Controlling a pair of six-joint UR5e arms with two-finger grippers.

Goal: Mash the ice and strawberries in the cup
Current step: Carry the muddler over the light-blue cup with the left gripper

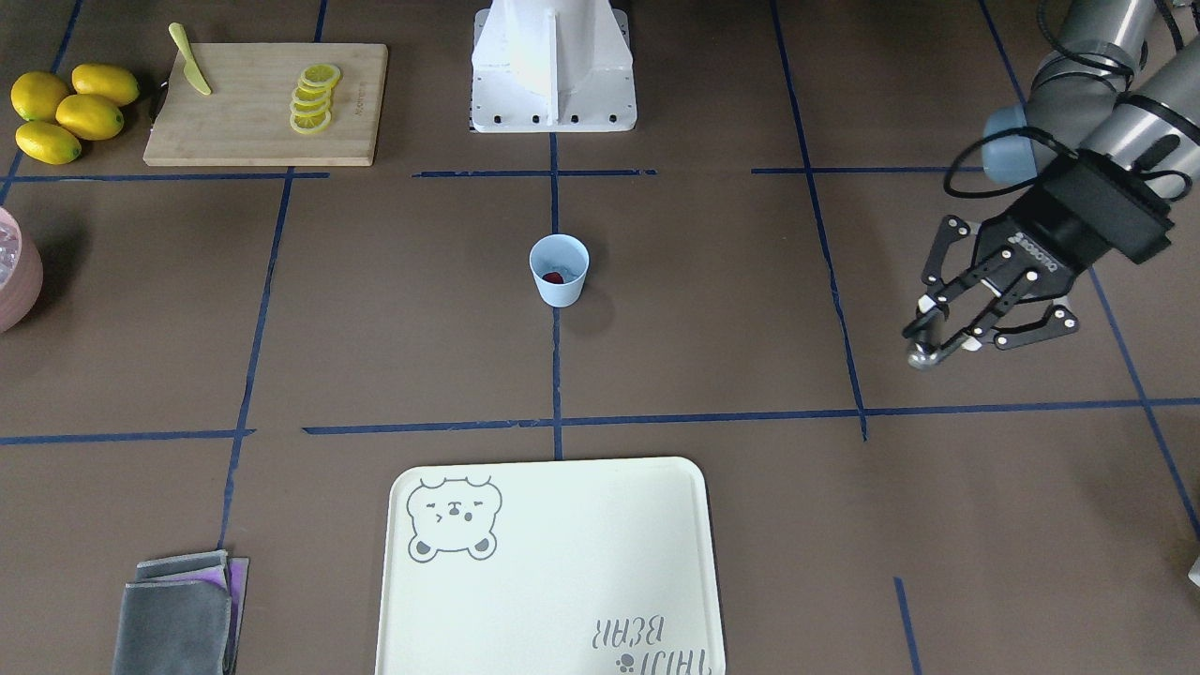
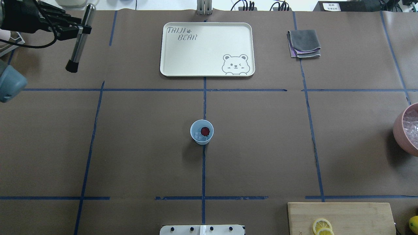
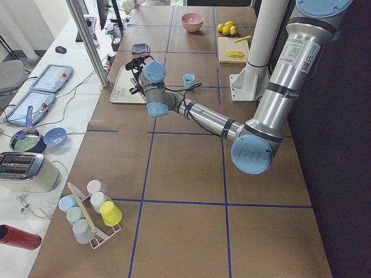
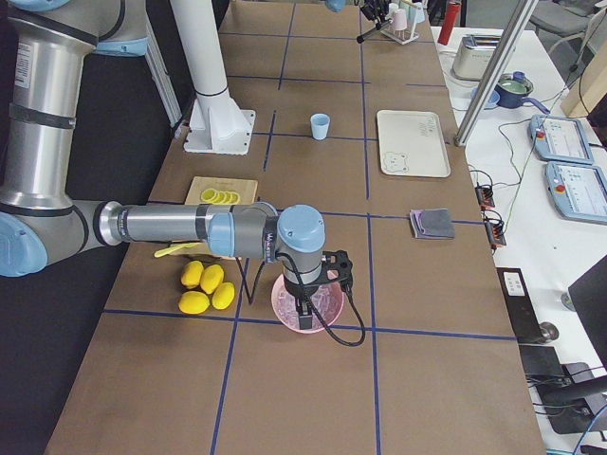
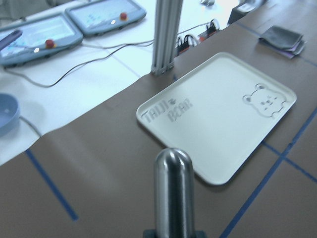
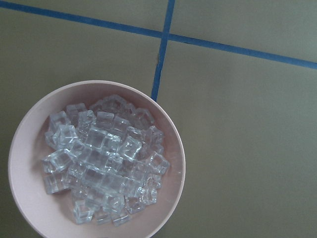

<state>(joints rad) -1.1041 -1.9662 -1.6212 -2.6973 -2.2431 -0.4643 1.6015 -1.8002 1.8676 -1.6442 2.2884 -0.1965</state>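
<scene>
The light-blue cup (image 2: 201,132) (image 1: 559,272) stands upright at the table's middle on a blue tape line. Inside it lie a dark-red strawberry (image 2: 204,131) (image 1: 554,277) and some clear ice (image 2: 198,135). My left gripper (image 2: 81,29) (image 1: 947,333) hangs far off to the cup's side, near the tray end, shut on a metal muddler (image 2: 79,42) (image 5: 173,193) with a black tip. My right gripper (image 4: 306,311) hovers over the pink bowl (image 4: 281,301); it is wide open.
The pink bowl (image 6: 176,144) (image 2: 399,129) holds several ice cubes (image 6: 99,163). A cream tray (image 2: 196,55) and a folded grey cloth (image 2: 303,44) lie on the far side. A cutting board (image 1: 234,122) with lemon slices, a knife (image 1: 190,70) and whole lemons (image 1: 70,112) sit near the base.
</scene>
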